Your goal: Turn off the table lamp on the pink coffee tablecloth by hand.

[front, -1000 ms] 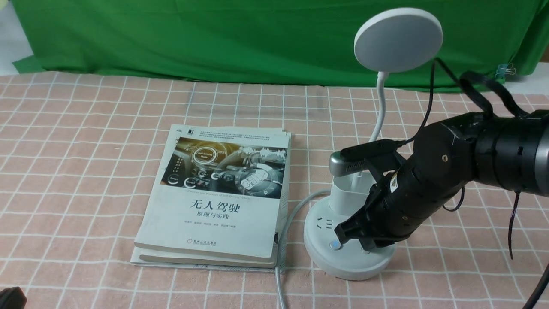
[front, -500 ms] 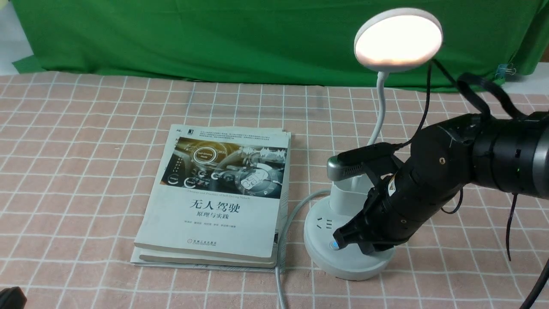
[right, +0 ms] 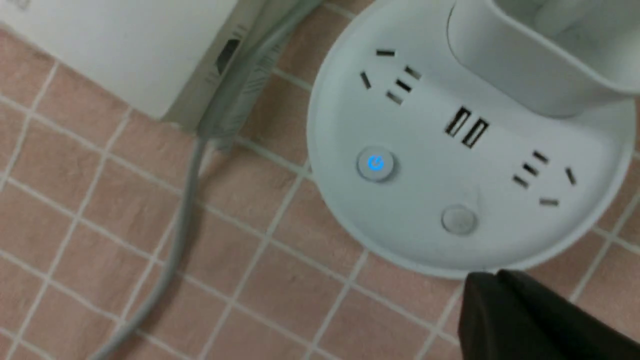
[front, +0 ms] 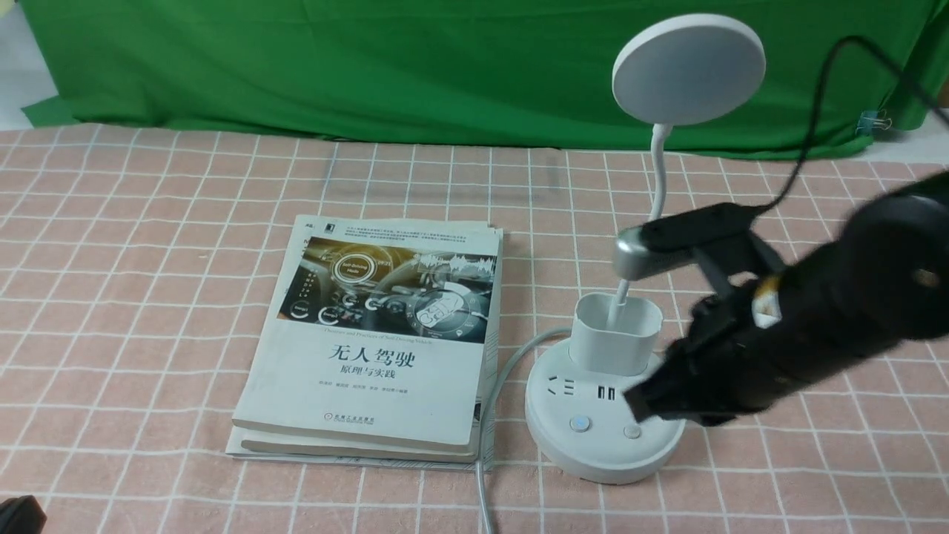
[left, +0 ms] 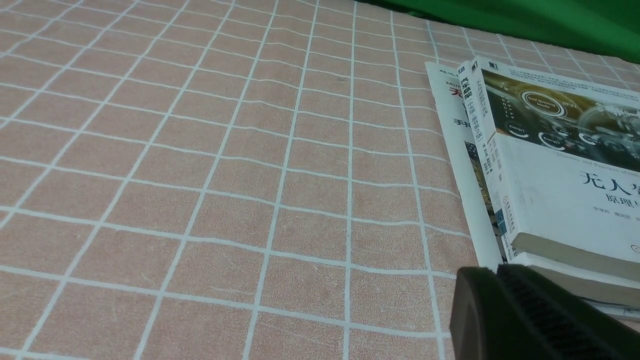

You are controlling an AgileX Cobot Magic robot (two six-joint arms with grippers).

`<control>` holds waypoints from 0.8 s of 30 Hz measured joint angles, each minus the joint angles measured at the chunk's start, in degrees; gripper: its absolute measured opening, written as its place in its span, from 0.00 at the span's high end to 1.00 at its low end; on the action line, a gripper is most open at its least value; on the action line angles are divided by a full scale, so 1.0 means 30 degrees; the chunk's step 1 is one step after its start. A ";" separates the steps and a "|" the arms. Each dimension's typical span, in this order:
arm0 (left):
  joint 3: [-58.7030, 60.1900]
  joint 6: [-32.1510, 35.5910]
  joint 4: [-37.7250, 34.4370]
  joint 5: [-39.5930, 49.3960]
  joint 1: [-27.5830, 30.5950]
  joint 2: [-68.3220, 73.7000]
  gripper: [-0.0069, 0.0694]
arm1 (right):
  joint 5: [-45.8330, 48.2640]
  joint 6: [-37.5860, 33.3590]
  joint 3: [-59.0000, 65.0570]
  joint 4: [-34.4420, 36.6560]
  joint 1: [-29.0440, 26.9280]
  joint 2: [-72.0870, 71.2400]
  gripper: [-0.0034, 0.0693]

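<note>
The white table lamp [front: 604, 415] stands on the pink gridded tablecloth [front: 148, 245], right of centre. Its round disc head [front: 689, 68] is dark, not glowing. The round base shows sockets, a blue-lit button [front: 579, 423] and a plain button [front: 632, 432]; both also show in the right wrist view, the lit one [right: 375, 163] and the plain one [right: 459, 220]. My right gripper [front: 639, 400] is shut and empty, lifted just off the base's right side, blurred by motion; in the right wrist view [right: 492, 280] its tips sit past the base rim. My left gripper [left: 492, 275] is shut and empty, low over the cloth beside the books.
A stack of white books [front: 385, 334] lies left of the lamp, also in the left wrist view [left: 550, 165]. The lamp's grey cord [front: 489, 415] runs along the books' right edge toward the front. A green backdrop [front: 371, 67] hangs behind.
The lamp head glowed half a second ago and is now dark. My right gripper has lifted off the plain button and pulled back to the right and up.
</note>
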 joint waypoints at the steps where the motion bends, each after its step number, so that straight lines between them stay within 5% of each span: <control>1: 0.0000 0.0000 0.0000 0.0000 0.0000 0.0000 0.90 | 0.0122 0.0023 0.0507 0.0000 0.0000 -0.0770 0.90; 19: 0.0000 0.0000 0.0000 0.0000 0.0000 0.0000 0.90 | -0.2745 -0.0175 0.2872 -0.1277 -0.0176 -0.6545 0.90; 24: 0.0000 0.0000 0.0082 0.0000 0.0000 0.0000 0.90 | -0.5720 -0.0210 0.7849 -0.1880 -0.3324 -1.0676 0.90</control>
